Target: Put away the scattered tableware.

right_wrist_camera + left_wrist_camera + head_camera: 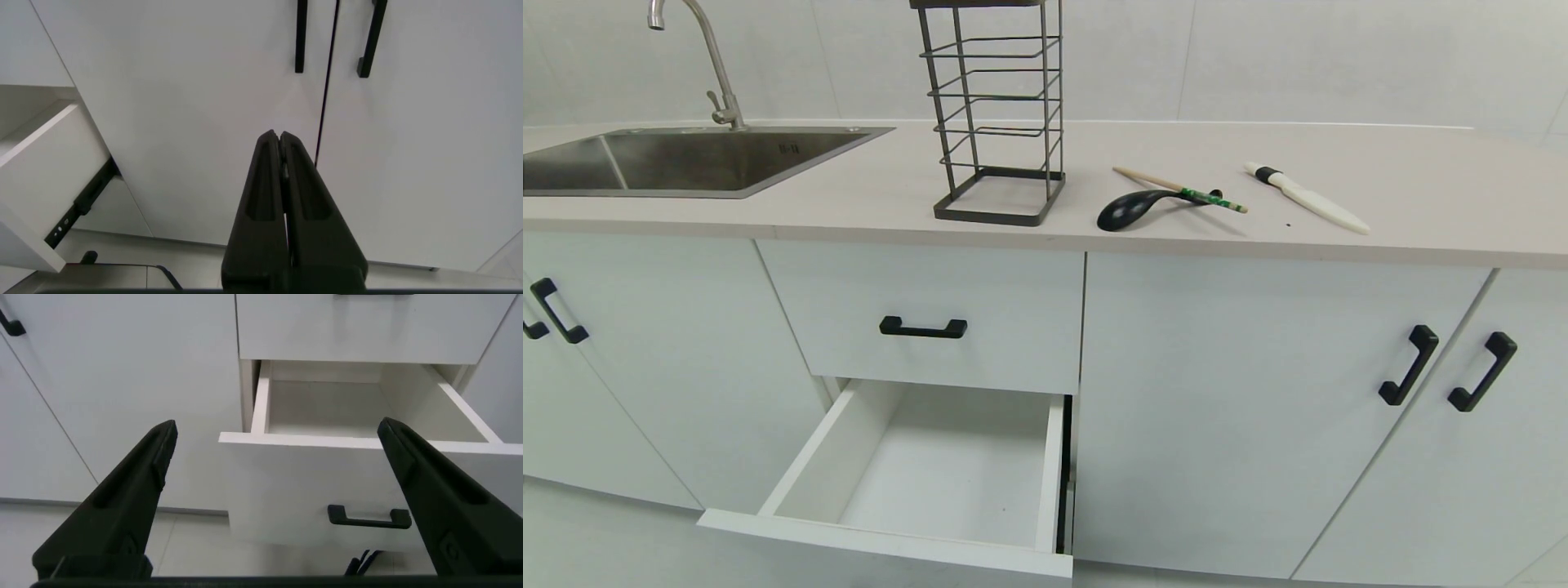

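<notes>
On the counter lie a black spoon (1131, 211), a pair of chopsticks (1178, 189) resting across its handle, and a white knife with a black band (1307, 198) to the right. Below the counter the lower drawer (915, 482) is pulled out and holds nothing. My left gripper (276, 433) is open, low in front of that drawer's front panel (359, 490) and its black handle (368, 516). My right gripper (279, 139) is shut with nothing in it, facing the white cabinet doors (245, 98) right of the drawer.
A dark wire rack (999, 114) stands on the counter left of the tableware. A steel sink (686, 159) with a faucet (707, 57) is at the far left. The upper drawer (923, 314) is closed. Cabinet doors with black handles (1409, 365) flank the drawers.
</notes>
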`<state>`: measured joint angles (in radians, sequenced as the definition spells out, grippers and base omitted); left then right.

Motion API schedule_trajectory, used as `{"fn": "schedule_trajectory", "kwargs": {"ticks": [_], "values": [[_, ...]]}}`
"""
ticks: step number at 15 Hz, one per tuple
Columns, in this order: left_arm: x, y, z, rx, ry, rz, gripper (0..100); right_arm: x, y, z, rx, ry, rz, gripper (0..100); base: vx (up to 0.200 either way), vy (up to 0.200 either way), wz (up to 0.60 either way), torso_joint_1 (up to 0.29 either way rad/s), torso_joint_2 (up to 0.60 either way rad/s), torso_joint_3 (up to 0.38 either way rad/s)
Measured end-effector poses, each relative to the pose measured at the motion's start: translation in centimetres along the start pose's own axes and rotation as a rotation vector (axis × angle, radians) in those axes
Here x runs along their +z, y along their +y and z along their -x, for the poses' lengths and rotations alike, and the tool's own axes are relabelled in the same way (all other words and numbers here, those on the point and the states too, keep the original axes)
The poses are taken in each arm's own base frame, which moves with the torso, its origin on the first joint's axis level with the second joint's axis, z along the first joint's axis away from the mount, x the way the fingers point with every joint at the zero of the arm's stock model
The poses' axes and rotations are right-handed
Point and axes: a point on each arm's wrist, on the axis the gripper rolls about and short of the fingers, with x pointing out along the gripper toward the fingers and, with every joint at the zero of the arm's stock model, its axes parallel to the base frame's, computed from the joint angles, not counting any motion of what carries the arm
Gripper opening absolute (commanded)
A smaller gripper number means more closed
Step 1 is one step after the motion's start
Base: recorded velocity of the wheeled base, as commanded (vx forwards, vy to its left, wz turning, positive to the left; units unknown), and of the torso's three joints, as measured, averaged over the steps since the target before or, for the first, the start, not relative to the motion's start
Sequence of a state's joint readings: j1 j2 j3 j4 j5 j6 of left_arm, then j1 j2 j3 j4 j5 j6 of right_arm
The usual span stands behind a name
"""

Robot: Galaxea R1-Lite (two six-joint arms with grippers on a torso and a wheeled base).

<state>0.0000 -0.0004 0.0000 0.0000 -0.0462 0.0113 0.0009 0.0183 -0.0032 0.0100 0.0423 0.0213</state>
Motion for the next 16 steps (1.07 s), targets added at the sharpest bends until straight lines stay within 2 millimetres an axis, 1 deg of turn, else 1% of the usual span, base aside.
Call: {"fn": "schedule_trajectory", "kwargs": {"ticks": [3,4,12,16], "values": [[0.01,0.01,0.01,0.005,-0.001,0.0,100,0.0,0.0,0.0,0.001,0.0,0.0,0,0.0,0.0,0.0,0.0,0.0,0.0],[0.01,0.01,0.01,0.006,-0.001,0.001,100,0.0,0.0,0.0,0.001,0.0,0.0,0,0.2,0.0,0.0,0.002,0.0,0.002],[0.0,0.01,0.01,0.006,-0.001,0.0,100,0.0,0.0,0.0,0.0,0.0,0.001,0,0.0,0.0,0.0,0.005,-0.01,-0.003],[0.0,0.02,0.01,0.008,-0.001,0.002,100,0.0,0.0,0.0,-0.001,0.0,0.001,0,0.0,0.0,0.0,0.194,-0.1,-0.082]]}}
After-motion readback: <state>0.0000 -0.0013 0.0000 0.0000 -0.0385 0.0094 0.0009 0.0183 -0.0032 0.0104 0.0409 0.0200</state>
